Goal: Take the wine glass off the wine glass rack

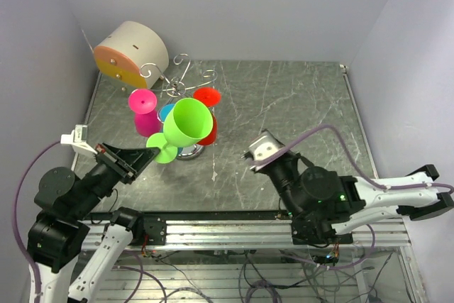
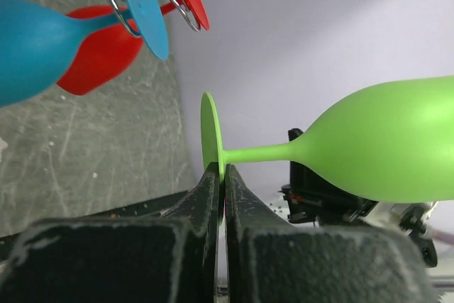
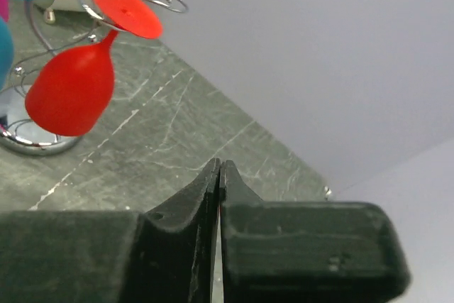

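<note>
Four glasses are counted: one green wine glass [image 1: 189, 123], one pink glass [image 1: 145, 114], one blue glass [image 2: 35, 40] and one red glass [image 3: 71, 91]. One wine glass rack [image 1: 186, 152] and one beige cylinder [image 1: 132, 50], behind the rack, are seen.

The green wine glass is held on its side in front of the rack, apart from the hooks. Its foot is pinched at the rim by the left gripper [image 2: 221, 179].

The red and blue glasses are hung bowl-down on the rack. The pink one is probably hung at its left, though its hook is not made out.

The right gripper [image 3: 218, 175] is kept well right of the rack, with its jaws pressed together on nothing.

From above, the rack's base is largely hidden by the green bowl.
</note>
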{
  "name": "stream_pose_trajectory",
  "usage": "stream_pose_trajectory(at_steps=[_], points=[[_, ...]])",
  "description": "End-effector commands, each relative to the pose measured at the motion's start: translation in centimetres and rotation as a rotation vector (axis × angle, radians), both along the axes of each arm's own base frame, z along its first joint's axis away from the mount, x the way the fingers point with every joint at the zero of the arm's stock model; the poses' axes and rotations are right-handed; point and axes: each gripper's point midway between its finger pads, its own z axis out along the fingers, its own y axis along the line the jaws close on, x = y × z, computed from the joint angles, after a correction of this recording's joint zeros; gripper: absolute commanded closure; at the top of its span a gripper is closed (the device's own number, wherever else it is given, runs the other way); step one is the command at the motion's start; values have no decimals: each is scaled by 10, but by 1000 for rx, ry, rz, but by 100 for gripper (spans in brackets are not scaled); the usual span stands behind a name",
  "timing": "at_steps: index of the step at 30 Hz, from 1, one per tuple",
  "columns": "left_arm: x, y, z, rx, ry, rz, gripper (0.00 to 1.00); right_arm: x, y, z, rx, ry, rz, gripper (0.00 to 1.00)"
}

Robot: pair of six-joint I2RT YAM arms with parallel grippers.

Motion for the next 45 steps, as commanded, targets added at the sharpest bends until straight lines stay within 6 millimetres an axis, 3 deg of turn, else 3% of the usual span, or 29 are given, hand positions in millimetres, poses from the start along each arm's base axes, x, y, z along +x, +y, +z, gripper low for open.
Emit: stream_pose_trajectory(at_steps=[1,3,6,8,12,14,15,17,20,23,26,29,36,45], points=[[-6,21,1,77,-68,100,93,-41,-15,16,220,122,111,100],[-7,22,-3,89,-70,99,93,-23,-26,33,308,155,69,100],[-7,20,-9,99,-64,89,93,5,-27,49,326,161,-5,100],[-7,21,-12,106,-60,88,93,30,-20,49,275,154,-79,100],[-10,23,-11,126,-67,92,93,105,1,26,212,254,-211,93],[-11,24,-8,141,-75,96,93,143,4,17,262,383,-207,95],[-13,25,-7,151,-81,91,93,157,5,16,306,456,-180,100],[-15,26,-7,177,-91,89,93,167,13,22,399,581,-61,100],[-14,28,-10,242,-107,88,93,124,61,40,466,723,294,100],[-11,28,-14,311,-121,76,93,80,80,52,493,827,530,100],[-6,25,-16,356,-133,56,93,47,80,61,514,872,671,70],[0,24,-18,392,-130,47,93,26,71,72,540,867,742,61],[12,18,-7,408,-155,30,93,15,70,70,534,892,781,60],[18,14,6,416,-172,19,93,25,86,52,509,926,771,61]])
